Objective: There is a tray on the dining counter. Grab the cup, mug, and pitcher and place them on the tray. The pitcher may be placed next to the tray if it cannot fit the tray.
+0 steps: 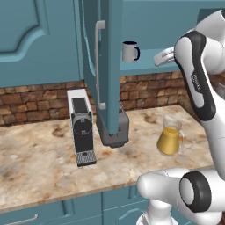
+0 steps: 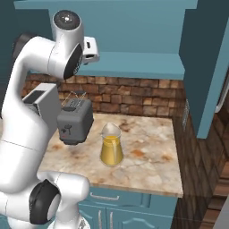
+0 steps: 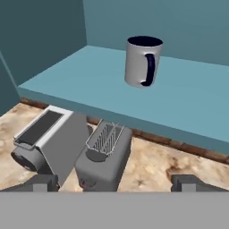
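1. Gripper point(image 3: 114, 182) jaws stand spread wide with nothing between them; the two dark tips sit far apart at the bottom of the hand view, raised in front of an open cabinet shelf point(image 3: 179, 103).
2. Straight ahead of the hand, the mug point(image 3: 143, 61) stands upright on that teal shelf, its dark navy handle turned toward the camera, apart from the fingers.
3. Below the shelf edge, a grey toaster point(image 3: 103, 161) sits on the marble worktop point(image 3: 152, 167), with a silver and black coffee machine point(image 3: 47, 141) just beside it.
4. From the left base view the mug point(image 1: 130, 51) shows past the open cabinet door point(image 1: 105, 66), on the shelf.
5. Further out, the pitcher point(image 1: 169, 136) with orange-yellow liquid stands upright on the worktop, well apart from the toaster point(image 2: 75, 120) and near the front edge.
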